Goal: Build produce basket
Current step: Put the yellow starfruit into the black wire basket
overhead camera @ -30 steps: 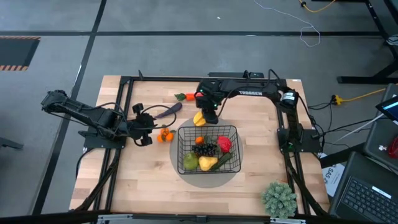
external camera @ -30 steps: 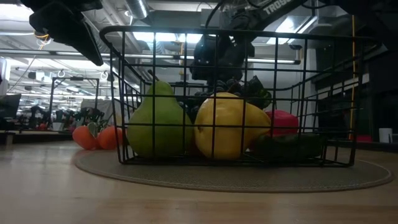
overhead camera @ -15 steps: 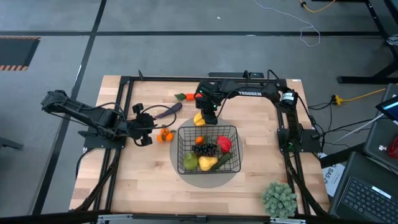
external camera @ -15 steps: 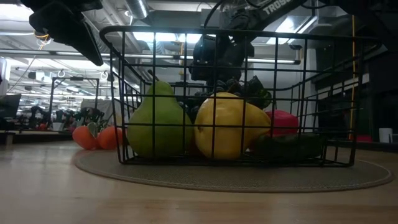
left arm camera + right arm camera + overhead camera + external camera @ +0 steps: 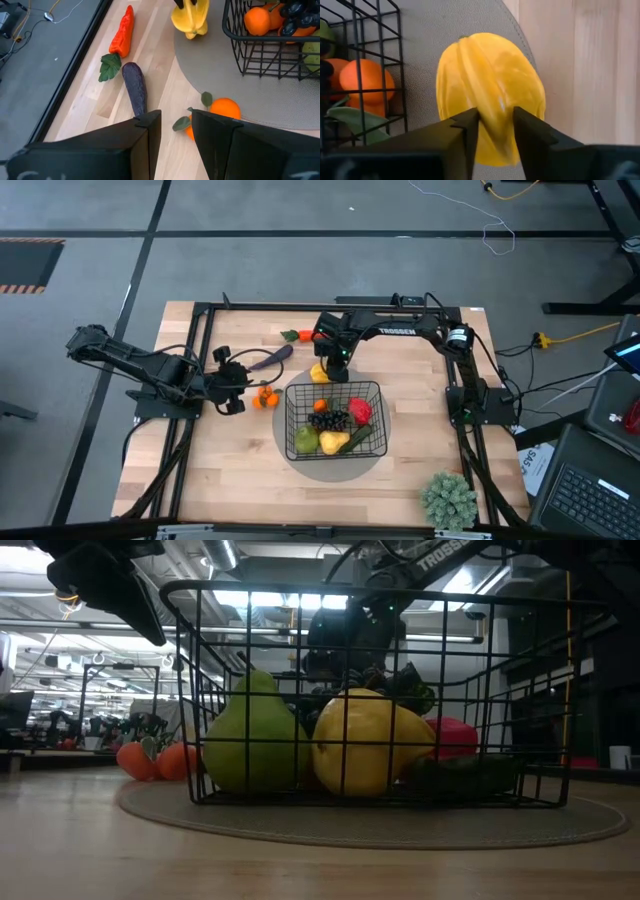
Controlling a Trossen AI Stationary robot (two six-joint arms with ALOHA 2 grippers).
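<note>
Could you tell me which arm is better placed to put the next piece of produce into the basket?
The right. Its pincer is already closing on the yellow ridged fruit just outside the basket, on the grey mat. The left pincer sits farther off, beside the tangerines, holding nothing.

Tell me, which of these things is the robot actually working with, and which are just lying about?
Part of the job:
basket
ridged yellow fruit in the right pincer
carrot
eggplant
tangerines

Just lying about:
bushy green plant
grey round mat
</note>
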